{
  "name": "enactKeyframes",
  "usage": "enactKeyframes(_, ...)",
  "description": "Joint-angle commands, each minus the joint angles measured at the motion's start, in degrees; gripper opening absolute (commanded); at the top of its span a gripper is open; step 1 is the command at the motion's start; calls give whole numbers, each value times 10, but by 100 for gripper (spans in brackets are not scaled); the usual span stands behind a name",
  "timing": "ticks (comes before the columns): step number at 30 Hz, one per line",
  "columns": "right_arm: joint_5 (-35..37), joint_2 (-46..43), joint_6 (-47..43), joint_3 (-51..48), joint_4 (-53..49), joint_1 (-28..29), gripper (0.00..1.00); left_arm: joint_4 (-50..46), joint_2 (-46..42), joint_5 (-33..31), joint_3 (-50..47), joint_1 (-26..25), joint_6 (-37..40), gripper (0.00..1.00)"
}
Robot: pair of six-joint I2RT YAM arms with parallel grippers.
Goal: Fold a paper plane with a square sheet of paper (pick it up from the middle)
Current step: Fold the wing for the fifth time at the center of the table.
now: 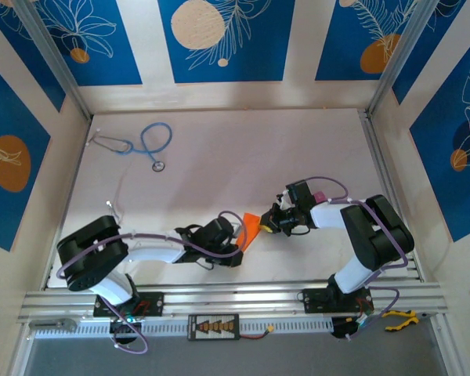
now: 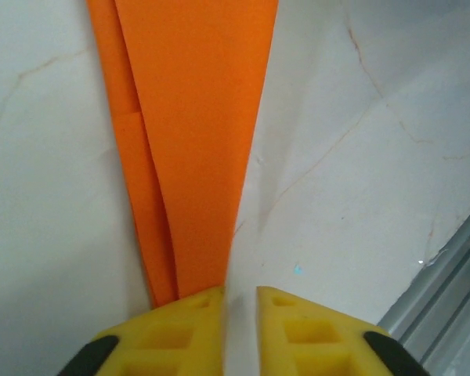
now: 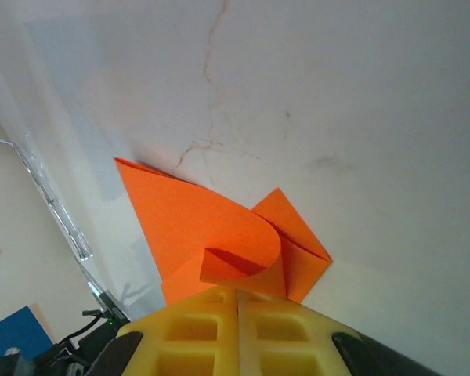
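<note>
The paper (image 1: 251, 229) lies just below the middle of the top view, between the two grippers. It's folded down to a narrow orange wedge, not a finished dart.

The left gripper (image 2: 241, 296) sits at the bottom edge of its wrist view with its jaws a crack apart and bare table (image 2: 376, 157) showing through the gap. The wedge's tip meets the left-hand yellow pad (image 2: 180, 321), so it looks let go, not pinched.

The right gripper (image 3: 236, 294) is clenched, its pads pressed together at the bottom of its frame. A curled flap of the paper (image 3: 196, 219) runs into their tips, so I'd call that a grip on the flap.

Now the risks. With only one end held, a pull by the right gripper (image 1: 272, 225) could drag the whole wedge across the smooth table, and the layers could slide apart. That curl is soft and uncreased. Press it down off-line and you get a crooked fold, and a hard tug on such thin paper could tear it at the pinch. The left gripper (image 1: 236, 247) is right at the tip, and any nudge would skew the point.

On materials, the paper (image 2: 196, 141) is matte, bright and plain, with stacked layers, one sharp long crease and a second edge peeking out on the left. The flap arches into a smooth loop, with a small square-cornered corner jutting out to the right of it. The table is pale and marbled with thin brown veins, and the pads are blocky yellow with square recesses.
</note>
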Motion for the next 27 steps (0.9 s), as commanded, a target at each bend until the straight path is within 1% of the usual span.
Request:
enactKeyframes(1,23,16,-12,9,-33,7,0,-24,-43,-12,19,-5,11,23)
enactKeyframes(3,26,15,-11,9,-34,10,0,-25,-55,-28,34,-2,20,28)
enactKeyframes(5,27,16,-10,9,-33,12,0,-19,-52,-35,48,8,27,31)
enactKeyframes(9,26,21,-8,12,-32,15,0,-22,-3,-40,79,36,41,31)
enactKeyframes(12,23,24,-8,15,-32,16,0,-7,38,-26,95,50,46,30)
enactKeyframes(16,21,21,-10,17,-35,17,0,-54,88,-44,127,54,60,24)
enactKeyframes(21,23,3,-21,19,-38,17,0,-69,129,-38,116,54,45,12)
enactKeyframes(24,55,-6,-44,37,-78,16,0,-50,134,-24,88,53,30,6)
enactKeyframes(27,93,-4,-62,51,-103,10,0,-29,125,-21,55,53,12,3)
